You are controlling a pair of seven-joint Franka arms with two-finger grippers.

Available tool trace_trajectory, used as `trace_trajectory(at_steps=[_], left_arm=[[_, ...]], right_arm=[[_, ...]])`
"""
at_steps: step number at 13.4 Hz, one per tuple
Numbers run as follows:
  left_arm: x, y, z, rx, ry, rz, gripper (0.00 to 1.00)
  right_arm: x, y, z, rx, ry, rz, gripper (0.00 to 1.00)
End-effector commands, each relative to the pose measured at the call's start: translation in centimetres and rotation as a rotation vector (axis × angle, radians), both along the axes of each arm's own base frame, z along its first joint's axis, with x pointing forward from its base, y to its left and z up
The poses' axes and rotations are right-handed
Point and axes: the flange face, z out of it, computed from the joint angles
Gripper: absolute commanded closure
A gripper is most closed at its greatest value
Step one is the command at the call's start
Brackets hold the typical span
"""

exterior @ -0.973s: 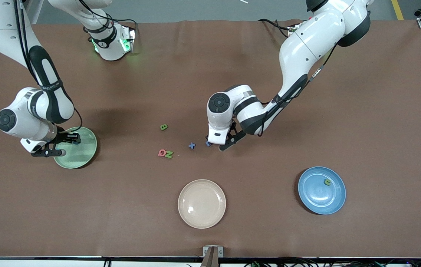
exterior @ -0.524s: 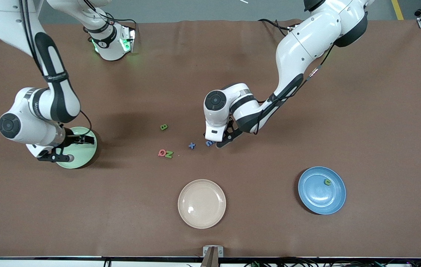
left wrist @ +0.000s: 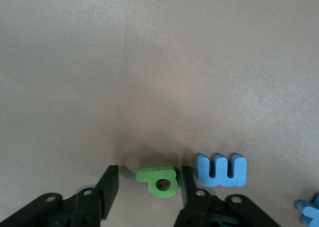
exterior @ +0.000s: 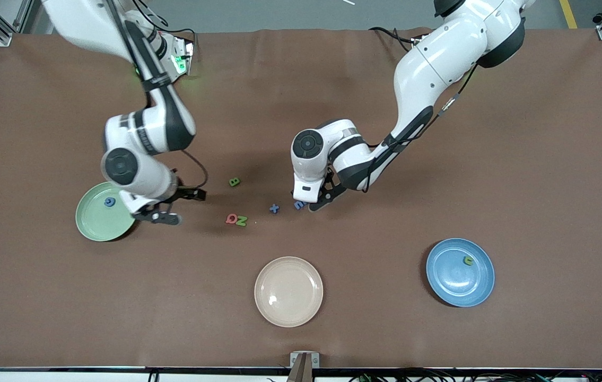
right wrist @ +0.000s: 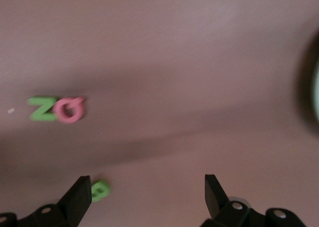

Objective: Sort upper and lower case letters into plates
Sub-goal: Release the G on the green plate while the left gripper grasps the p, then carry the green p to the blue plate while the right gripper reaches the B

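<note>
while i watch the left wrist view, the left gripper (left wrist: 148, 194) sits low over the tabletop (exterior: 438, 159) with its jaws partly open, one on each side of a small green letter (left wrist: 158, 180) lying flat. the letter is between the jaws and nearer one of them; i cannot tell whether either jaw touches it, and it is not lifted. just outside that jaw lies a blue letter (left wrist: 222, 170), close against it, and another blue piece (left wrist: 310, 211) shows at the frame's edge.

in the front view the left gripper (exterior: 312, 203) hides the green letter; the blue letter (exterior: 298, 205) peeks out beside it and the blue x (exterior: 274, 208) lies a little toward the right arm's end.

the right gripper (exterior: 175, 206) hangs over bare tabletop just beside the pale green plate (exterior: 94, 225), jaws spread wide and holding nothing. a blue letter (exterior: 110, 201) rests in that plate. the red q (exterior: 232, 218) and green z (exterior: 241, 220), touching, and the green b (exterior: 234, 182) lie ahead of those jaws. the blue plate (exterior: 446, 284) holds one green letter (exterior: 469, 260). the cream plate (exterior: 288, 291) lies nearest the camera.
</note>
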Motion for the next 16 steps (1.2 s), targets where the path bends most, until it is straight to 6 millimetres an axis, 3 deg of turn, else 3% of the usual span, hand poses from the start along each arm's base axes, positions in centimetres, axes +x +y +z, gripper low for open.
trace_trajectory(at_steps=[1,3,5,7,8,11,14,16], left_arm=[[-0.1,-0.1,-0.1,-0.002,0.011,0.020,0.57],[-0.1,-0.1,-0.5,-0.001,0.015,0.019,0.60],[0.8,0.6,0.4,-0.004,0.003,0.029,0.88],[2.1,1.4,2.4,0.002,-0.032,0.037,0.99],[3.9,3.0,3.9,-0.001,-0.056,0.063,0.99],[9.0,9.4,8.4,0.042,-0.096,0.094,0.99],[13.9,18.7,10.8,0.110,-0.067,0.018,0.99],[16.6,24.9,10.9,0.113,-0.053,-0.009,0.98]], right_arm=[[-2.6,5.1,-1.1,-0.021,-0.036,-0.055,0.00],[-3.0,5.9,-2.2,-0.021,-0.050,-0.049,0.00],[-3.8,6.0,-4.4,-0.017,-0.065,-0.050,0.00],[-5.0,5.7,-6.7,-0.006,-0.066,-0.070,0.00],[-5.9,5.7,-7.4,-0.012,-0.055,-0.064,0.00],[-7.4,6.7,-8.2,0.000,-0.029,-0.074,0.05],[-8.2,7.8,-8.3,0.025,-0.012,-0.096,0.10],[-8.2,7.8,-8.5,0.023,-0.010,-0.094,0.13]])
